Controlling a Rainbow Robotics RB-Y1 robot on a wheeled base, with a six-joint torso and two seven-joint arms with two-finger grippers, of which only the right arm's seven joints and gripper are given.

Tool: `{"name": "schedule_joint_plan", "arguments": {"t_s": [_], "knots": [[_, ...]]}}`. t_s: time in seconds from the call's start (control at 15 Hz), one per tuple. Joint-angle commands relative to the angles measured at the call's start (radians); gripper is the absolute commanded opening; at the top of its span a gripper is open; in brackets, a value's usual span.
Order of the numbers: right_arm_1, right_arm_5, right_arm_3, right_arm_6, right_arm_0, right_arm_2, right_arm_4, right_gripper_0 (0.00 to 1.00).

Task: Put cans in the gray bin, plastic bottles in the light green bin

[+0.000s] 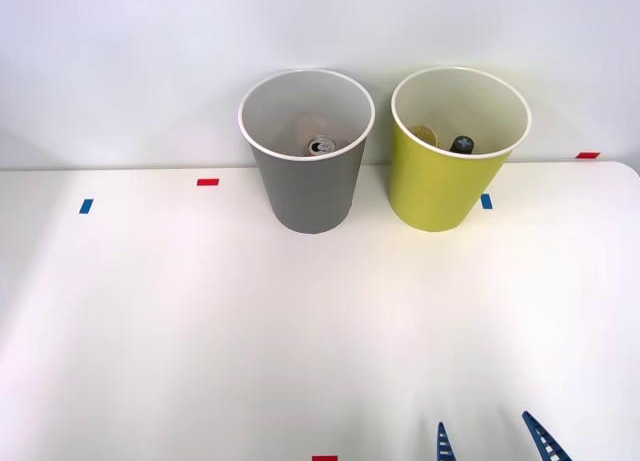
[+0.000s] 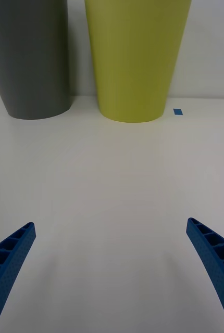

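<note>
Your right gripper sits at the near edge of the white table, well apart from the bins, its blue ribbed fingers spread wide and holding nothing.

Take the round tapered gray plastic bin with the white rim as your landmark. Inside it, at the bottom, lies the small round metal can, silver top up. Just beside the gray bin, toward the robot's right, stands the round lime yellow-green plastic bin; in it you can see a dark-capped bottle and a patch of yellow that looks like a second bottle, though too little shows to be sure.

The light green bin lies straight ahead of the gripper, the gray one ahead and to the left. No can or bottle lies on the table between them, so sorting looks finished; I judge the next move needs no grasp, only a hold or retreat.
</note>
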Motion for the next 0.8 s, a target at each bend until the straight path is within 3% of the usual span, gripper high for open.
{"name": "schedule_joint_plan", "arguments": {"t_s": [0.07,0.8], "knots": [[0.0,0.0,0.0,0.0,0.0,0.0,0.0,1.0],[0.0,0.0,0.0,0.0,0.0,0.0,0.0,1.0]]}}
